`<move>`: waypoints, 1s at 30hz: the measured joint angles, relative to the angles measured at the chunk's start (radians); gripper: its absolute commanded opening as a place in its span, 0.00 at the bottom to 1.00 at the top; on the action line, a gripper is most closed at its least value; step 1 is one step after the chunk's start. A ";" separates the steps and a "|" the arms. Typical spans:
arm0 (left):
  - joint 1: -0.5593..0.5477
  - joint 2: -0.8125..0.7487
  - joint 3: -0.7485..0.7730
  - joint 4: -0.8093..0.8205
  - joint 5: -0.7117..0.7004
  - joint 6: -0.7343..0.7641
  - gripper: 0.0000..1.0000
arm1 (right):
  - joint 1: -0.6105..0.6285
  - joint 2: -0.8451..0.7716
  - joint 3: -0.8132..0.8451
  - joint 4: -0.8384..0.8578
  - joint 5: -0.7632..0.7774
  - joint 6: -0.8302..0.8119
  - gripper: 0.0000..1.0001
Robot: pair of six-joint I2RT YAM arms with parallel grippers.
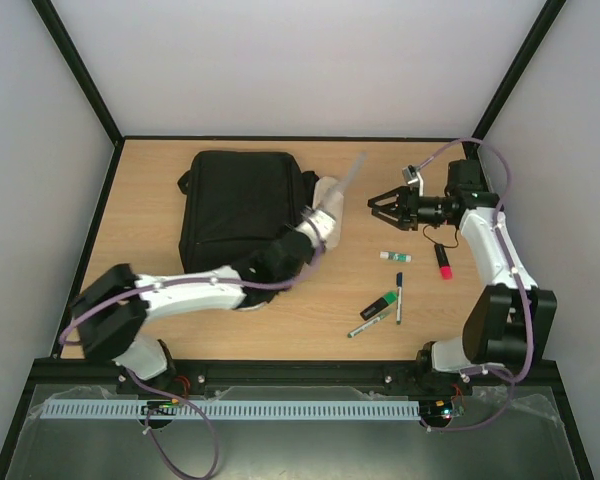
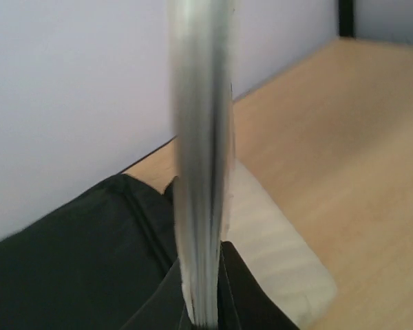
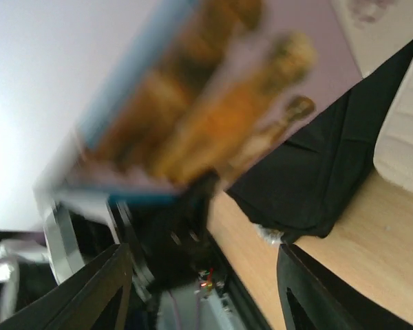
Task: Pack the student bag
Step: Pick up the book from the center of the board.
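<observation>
Left wrist: left gripper [image 2: 205, 313] clamped on thin book [image 2: 199, 137].

Bare table [image 1: 300, 346] along near edge; student bag [image 1: 235, 205] left, pens [image 1: 398, 297] right-front.

I see the student bag [image 1: 240, 208], a large black soft backpack, lying flat on the table [image 1: 150, 200], in its far-left part, near the table's back edge.
</observation>
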 measured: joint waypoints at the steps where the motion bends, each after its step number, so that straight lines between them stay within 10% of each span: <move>1: 0.044 -0.051 -0.011 -0.016 0.050 -0.078 0.02 | 0.000 -0.024 -0.003 0.013 0.005 -0.005 0.59; 9: 0.336 -0.318 -0.089 -0.001 0.326 -0.590 0.02 | 0.000 -0.145 -0.092 0.182 0.063 0.038 0.63; 30: 0.341 -0.327 -0.146 0.315 0.574 -1.292 0.03 | 0.342 -0.042 -0.047 0.815 0.312 0.554 0.78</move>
